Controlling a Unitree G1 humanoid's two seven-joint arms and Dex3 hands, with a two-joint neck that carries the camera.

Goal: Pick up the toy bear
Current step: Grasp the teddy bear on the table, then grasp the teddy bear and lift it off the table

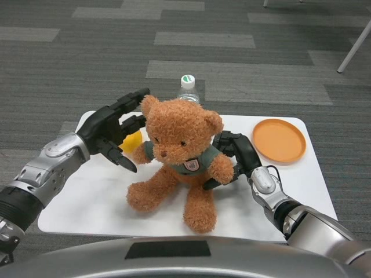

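The brown toy bear point(179, 153) in a grey-green shirt sits upright in the middle of the white table point(87, 202), facing me. My left hand point(113, 130) is open beside the bear's head and raised arm; its spread fingertips reach close to the ear and cheek. My right hand point(236, 156) is pressed against the bear's other side. Its fingers curl behind the bear's arm and its thumb lies under that arm. The bear's legs rest on the table.
A yellow object point(133, 141) lies behind my left hand, mostly hidden. A clear bottle with a white cap point(187, 87) stands just behind the bear's head. An orange plate point(279, 139) lies at the table's right rear. Grey carpet surrounds the table.
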